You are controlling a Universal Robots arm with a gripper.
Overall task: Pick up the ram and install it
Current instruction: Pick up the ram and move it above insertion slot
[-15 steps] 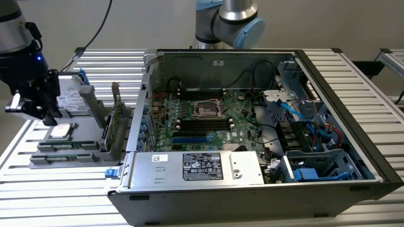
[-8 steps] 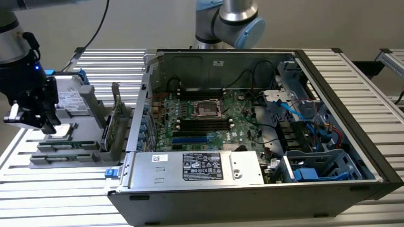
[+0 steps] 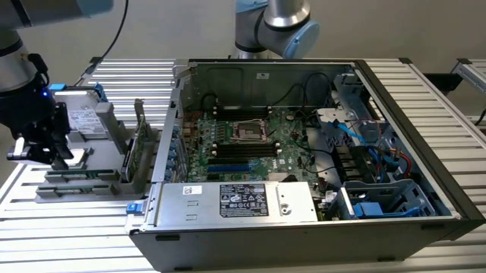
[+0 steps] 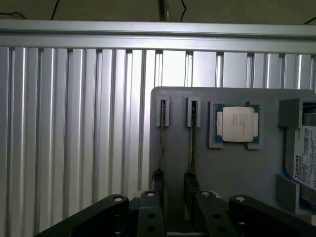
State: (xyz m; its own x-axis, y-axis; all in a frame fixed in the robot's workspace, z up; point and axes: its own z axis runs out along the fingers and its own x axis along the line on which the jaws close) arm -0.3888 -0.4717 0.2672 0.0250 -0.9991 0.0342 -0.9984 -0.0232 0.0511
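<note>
At the exterior view's left, the black jaws of the arm's gripper [image 3: 54,162] are held low over the near end of a flat grey component tray [image 3: 45,196], which is carried on the ribbed aluminium surface [image 3: 68,233]. In the wrist view the gripper [image 4: 174,180] is seen with its two black fingers [image 4: 158,185] spread apart; bare tray [image 4: 237,182] is visible in the gap and nothing is gripped.

Two ram sticks are stood on edge side by side in slotted grey holders on the tray: the first ram stick [image 4: 162,136] is lined up with one finger and the second ram stick [image 4: 191,136] with the other. The fingers do not touch them. Just beside the second stick, a square silver-capped processor chip [image 4: 237,123] is seated in its recess, and a labelled grey hard drive [image 4: 307,158] is held beyond it.

Further toward the exterior view's right, an upright green expansion card [image 3: 140,142] is stood at the tray's edge. Next to it, the open black computer case [image 3: 304,247] is laid on its side, with the green motherboard [image 3: 251,162] and its black memory slots [image 3: 243,151] exposed.
</note>
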